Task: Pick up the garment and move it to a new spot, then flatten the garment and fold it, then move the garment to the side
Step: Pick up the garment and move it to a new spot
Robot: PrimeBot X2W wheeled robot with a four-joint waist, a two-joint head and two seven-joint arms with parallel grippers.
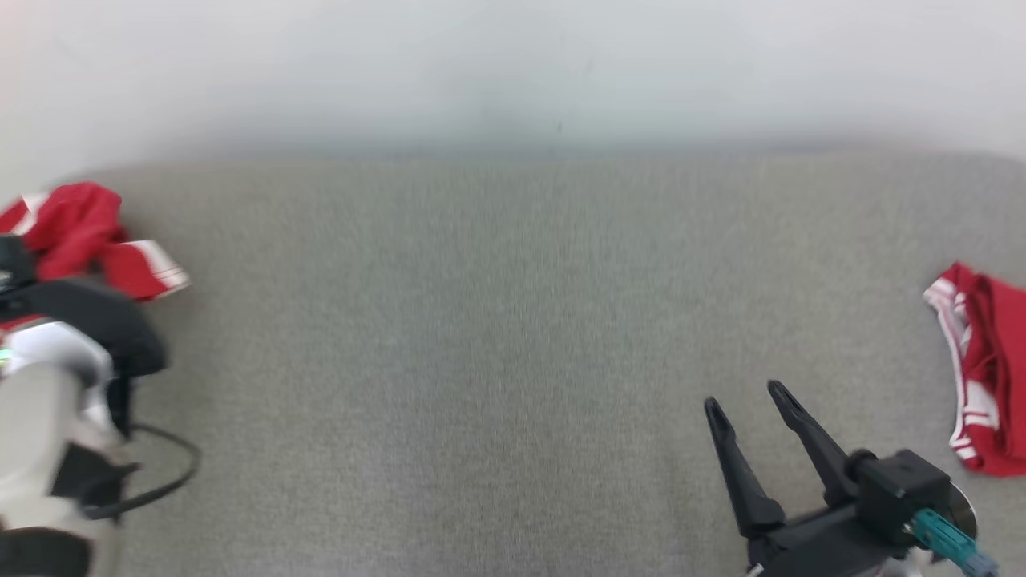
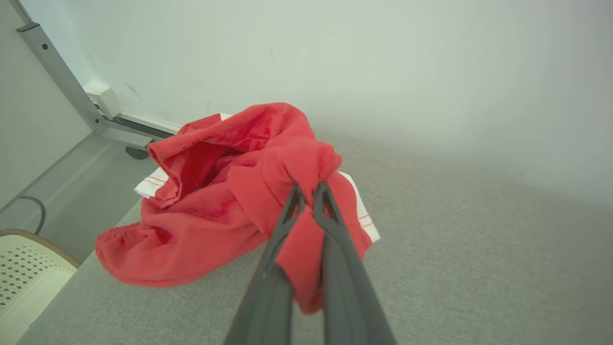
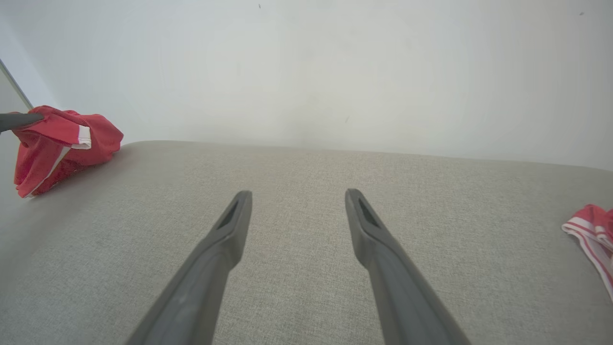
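A crumpled red garment with white striped trim lies bunched at the far left edge of the grey table. In the left wrist view my left gripper is shut on a fold of this garment, with red cloth pinched between the two dark fingers and hanging down between them. The right wrist view shows the same garment at its left, with a dark fingertip of the left gripper against it. My right gripper stands open over bare table at the lower right, nothing between its fingers.
A second red garment with white stripes lies at the table's right edge. A pale wall runs behind the table. Past the left edge are a cream perforated basket and a grey metal frame leg on the floor.
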